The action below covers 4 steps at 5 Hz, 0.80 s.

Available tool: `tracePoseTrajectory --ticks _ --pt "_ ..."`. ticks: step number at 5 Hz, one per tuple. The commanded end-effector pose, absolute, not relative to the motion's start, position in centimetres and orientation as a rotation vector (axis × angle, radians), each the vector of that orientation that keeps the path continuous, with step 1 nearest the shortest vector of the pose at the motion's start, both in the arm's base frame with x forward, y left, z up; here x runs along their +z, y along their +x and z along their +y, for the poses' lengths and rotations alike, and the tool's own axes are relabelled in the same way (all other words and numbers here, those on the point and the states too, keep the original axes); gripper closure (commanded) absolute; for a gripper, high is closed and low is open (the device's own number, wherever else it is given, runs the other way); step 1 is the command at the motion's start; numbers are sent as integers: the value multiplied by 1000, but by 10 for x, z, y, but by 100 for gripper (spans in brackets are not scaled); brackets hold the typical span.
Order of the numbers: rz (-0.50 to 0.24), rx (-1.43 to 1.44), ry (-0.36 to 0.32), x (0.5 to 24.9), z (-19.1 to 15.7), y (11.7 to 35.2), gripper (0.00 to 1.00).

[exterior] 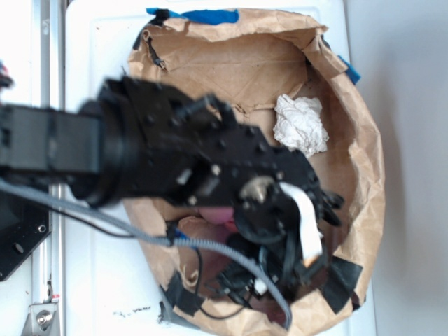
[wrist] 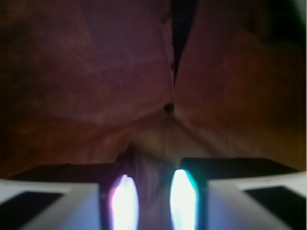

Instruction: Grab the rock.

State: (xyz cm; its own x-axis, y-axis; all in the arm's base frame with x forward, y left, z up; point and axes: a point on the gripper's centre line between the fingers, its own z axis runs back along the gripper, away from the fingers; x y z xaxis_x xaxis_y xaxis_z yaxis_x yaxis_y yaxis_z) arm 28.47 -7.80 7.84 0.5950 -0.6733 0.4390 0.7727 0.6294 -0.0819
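The exterior view looks down on a white desk [exterior: 91,280] carrying a shallow nest of crumpled brown paper [exterior: 364,175], its rim folded up all round and fixed with strips of blue tape [exterior: 203,14] at the far edge and black tape [exterior: 343,280] at the near right. The black robot arm [exterior: 140,154] reaches in from the left and fills the middle of the nest, blurred, with a grey cable [exterior: 105,217] trailing beneath it toward the near side. Its gripper [exterior: 294,262] points down into the near right part of the nest, among dark cables and a white strip on the wrist. A white crumpled paper ball [exterior: 299,124] lies on the brown paper to the far right of the arm, apart from it. A small patch of pink [exterior: 217,213] shows under the arm, too hidden to identify. The rock cannot be made out in either view; if it is in the nest, the arm covers it. In the wrist view the gripper [wrist: 154,201] is pressed very close to dim reddish-brown creased paper [wrist: 86,86], with a dark slit between two folds running up the far middle. The two fingertips [wrist: 124,203] glare white, standing a narrow gap apart, with only blurred brownish surface seen between them; whether the jaws are holding anything cannot be told.
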Motion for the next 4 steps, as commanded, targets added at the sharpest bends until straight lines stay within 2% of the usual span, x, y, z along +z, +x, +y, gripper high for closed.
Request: tracePoseTrajectory --ticks 1,2,4 --pt "-380 -799 -232 118 -70 281 24" --pt "-383 -833 -215 105 -77 289 0" --pt "-331 -940 -189 70 -97 300 0"
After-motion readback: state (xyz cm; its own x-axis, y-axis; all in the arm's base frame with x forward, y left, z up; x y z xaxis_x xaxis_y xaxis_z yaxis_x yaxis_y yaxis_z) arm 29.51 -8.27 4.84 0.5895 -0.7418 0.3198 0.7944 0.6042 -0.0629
